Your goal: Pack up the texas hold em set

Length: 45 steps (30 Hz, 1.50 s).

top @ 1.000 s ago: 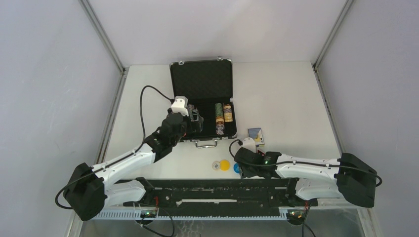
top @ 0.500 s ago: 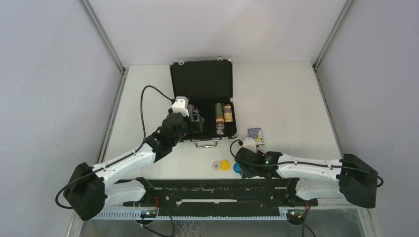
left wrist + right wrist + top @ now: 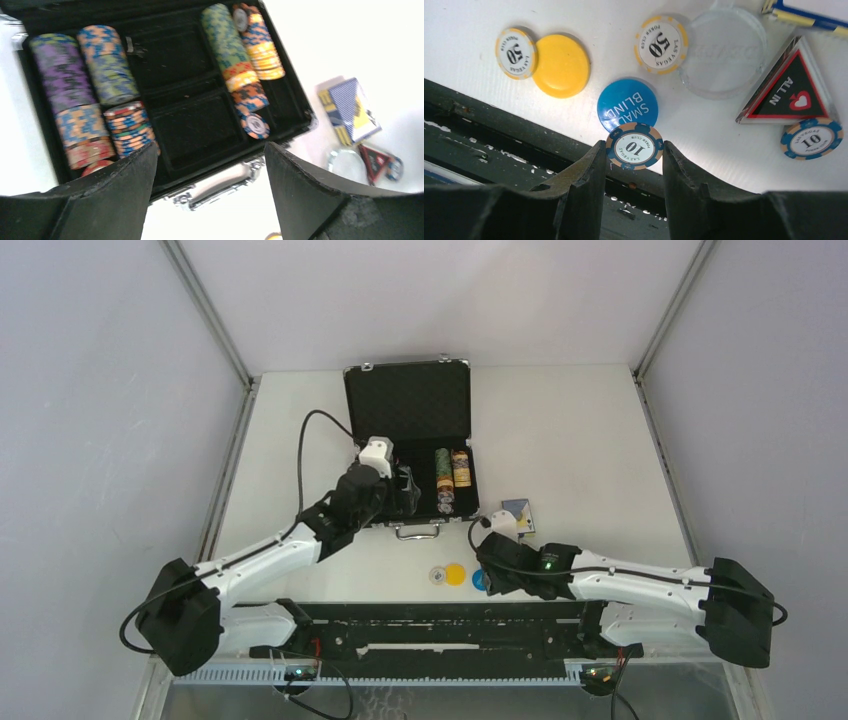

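Handling this set means dealing with small, hard, slick pieces, and the right pincer [image 3: 634, 153] shows one way to do it: its two fingers are clamped on the rim of a blue ten chip [image 3: 634, 145], which looks lifted clear of the bench [image 3: 474, 15]. Such a chip is probably light and rigid but smooth-edged, so I judge a hold straight across its width to be safest, since an off-centre pinch could let it squirt out. Just ahead of those fingertips lies the blue button [image 3: 627, 103], and further ahead the yellow button [image 3: 561, 65] touches a fifty chip [image 3: 515, 52]. All lie flat, so they likely need a fingertip worked under or against the rim. Off to the side, the triangle token [image 3: 786, 92] offers straight edges to pinch, and the card deck [image 3: 352, 107] beyond it looks best taken across its narrow sides. The left pincer [image 3: 210, 155] stands wide apart with nothing between its fingers, hovering above the open briefcase [image 3: 405, 400]. Below it the chip stacks [image 3: 75, 95] lie in the outer slots, and the middle compartments are bare. Those stacks are loose and would probably spill if nudged. The briefcase itself looks stiff and is likely the heaviest item, with its metal handle [image 3: 220, 185] the obvious hold.
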Each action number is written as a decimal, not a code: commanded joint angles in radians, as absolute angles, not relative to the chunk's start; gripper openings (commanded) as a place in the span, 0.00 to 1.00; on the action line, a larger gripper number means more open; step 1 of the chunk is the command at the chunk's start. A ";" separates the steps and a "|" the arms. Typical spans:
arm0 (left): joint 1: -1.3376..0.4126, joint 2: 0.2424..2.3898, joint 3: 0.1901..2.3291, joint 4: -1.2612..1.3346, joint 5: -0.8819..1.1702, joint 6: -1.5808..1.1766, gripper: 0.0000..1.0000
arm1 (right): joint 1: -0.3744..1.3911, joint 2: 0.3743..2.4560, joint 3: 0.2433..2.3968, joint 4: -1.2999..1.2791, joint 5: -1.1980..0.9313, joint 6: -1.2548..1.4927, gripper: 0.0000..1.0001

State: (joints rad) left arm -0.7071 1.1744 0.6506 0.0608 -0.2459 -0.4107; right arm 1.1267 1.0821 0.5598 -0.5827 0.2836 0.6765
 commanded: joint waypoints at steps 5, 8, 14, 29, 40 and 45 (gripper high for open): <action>-0.712 1.205 0.792 0.022 0.157 -0.484 0.81 | 1.135 1.064 0.677 -0.596 0.340 0.542 0.44; -0.713 1.203 0.812 -0.007 0.265 -0.513 0.81 | 1.135 1.065 0.695 -0.595 0.339 0.519 0.44; -0.712 1.289 0.893 -0.109 0.539 -0.530 0.78 | 1.135 1.065 0.721 -0.583 0.333 0.483 0.44; -0.712 1.470 0.929 -0.009 0.825 -0.695 0.73 | 1.135 1.033 0.777 -0.535 0.280 0.419 0.44; -0.725 1.565 0.955 -0.018 0.837 -0.700 0.60 | 1.135 1.046 0.808 -0.532 0.299 0.400 0.44; -0.751 1.582 0.971 -0.018 0.844 -0.695 0.59 | 1.135 1.060 0.818 -0.532 0.305 0.389 0.44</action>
State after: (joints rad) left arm -0.7277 1.5791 0.9035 -0.0399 0.8009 -0.6849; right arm 1.1267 1.0546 0.7670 -0.5686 0.2932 0.4168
